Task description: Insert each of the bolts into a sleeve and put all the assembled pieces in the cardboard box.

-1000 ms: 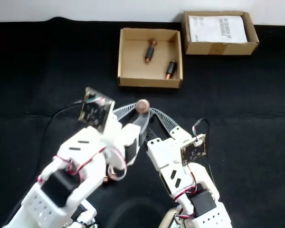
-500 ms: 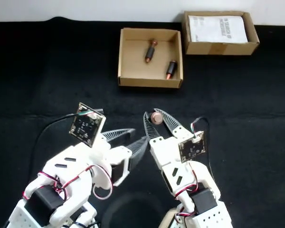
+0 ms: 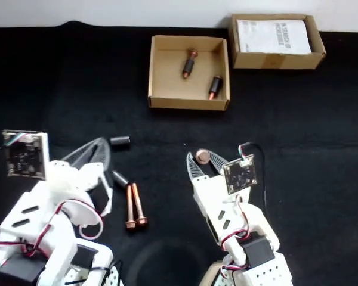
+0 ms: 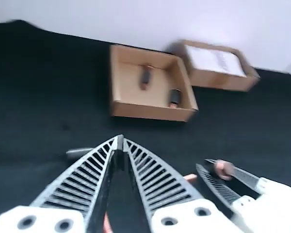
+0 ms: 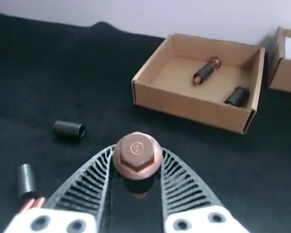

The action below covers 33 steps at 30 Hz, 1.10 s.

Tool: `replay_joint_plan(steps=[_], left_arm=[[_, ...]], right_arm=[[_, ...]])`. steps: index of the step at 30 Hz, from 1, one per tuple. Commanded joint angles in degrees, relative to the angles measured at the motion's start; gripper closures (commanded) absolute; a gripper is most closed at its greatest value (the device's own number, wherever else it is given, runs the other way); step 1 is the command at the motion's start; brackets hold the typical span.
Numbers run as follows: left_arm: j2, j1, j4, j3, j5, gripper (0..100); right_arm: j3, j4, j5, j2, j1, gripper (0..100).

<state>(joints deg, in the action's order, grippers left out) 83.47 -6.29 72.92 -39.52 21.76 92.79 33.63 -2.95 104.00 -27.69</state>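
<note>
My right gripper (image 3: pixel 201 158) (image 5: pixel 136 162) is shut on a copper bolt (image 3: pixel 201 156) (image 5: pixel 137 154), held head-up above the black table in front of the cardboard box (image 3: pixel 159 71) (image 5: pixel 184 104) (image 4: pixel 150 110). Two assembled pieces (image 3: pixel 190 63) (image 3: pixel 214 87) (image 5: pixel 206 71) lie in the box. My left gripper (image 3: pixel 103 144) (image 4: pixel 120 141) is shut and holds nothing; it sits at the left, beside a dark sleeve (image 3: pixel 120 141) (image 5: pixel 68 129). A second sleeve (image 3: pixel 120 179) (image 5: pixel 26 179) and two loose bolts (image 3: pixel 135 206) lie between the arms.
A second cardboard box (image 3: pixel 274 59) holding a printed sheet stands at the back right, close to the first. Black cloth covers the table, with open room at the left and far right.
The grippers met at the bolt a second ago. The left arm has since swung back to the left, uncovering the sleeves and bolts. The right gripper drew back slightly with the bolt.
</note>
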Motion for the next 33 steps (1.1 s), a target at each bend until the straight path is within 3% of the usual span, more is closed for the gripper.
replay_joint_plan(steps=[1, 5, 10, 15, 25, 33], left_arm=[[3.65, 7.16, 0.44, -0.75, -0.26, 99], [10.95, 16.92, -7.47, -7.78, -0.26, 99], [21.32, 29.67, -18.55, -20.26, -0.26, 99], [20.35, 38.37, -21.54, -25.71, 0.09, 99], [20.35, 41.36, -21.1, -38.02, -0.09, 99], [20.35, 43.47, -21.45, -52.26, 0.18, 99]], right_arm=[[-7.08, 3.3, -0.62, 0.66, 0.75, 99.2], [-12.09, 7.78, -0.62, -1.54, 0.84, 99.2], [-23.96, 10.24, -0.7, -15.34, 0.84, 99.2], [-37.93, 10.33, -0.7, -33.27, 0.84, 99.2], [-60.88, 10.51, -0.7, -62.02, 0.84, 99.2], [-83.65, 20.44, -0.7, -85.67, 1.98, 99.2]])
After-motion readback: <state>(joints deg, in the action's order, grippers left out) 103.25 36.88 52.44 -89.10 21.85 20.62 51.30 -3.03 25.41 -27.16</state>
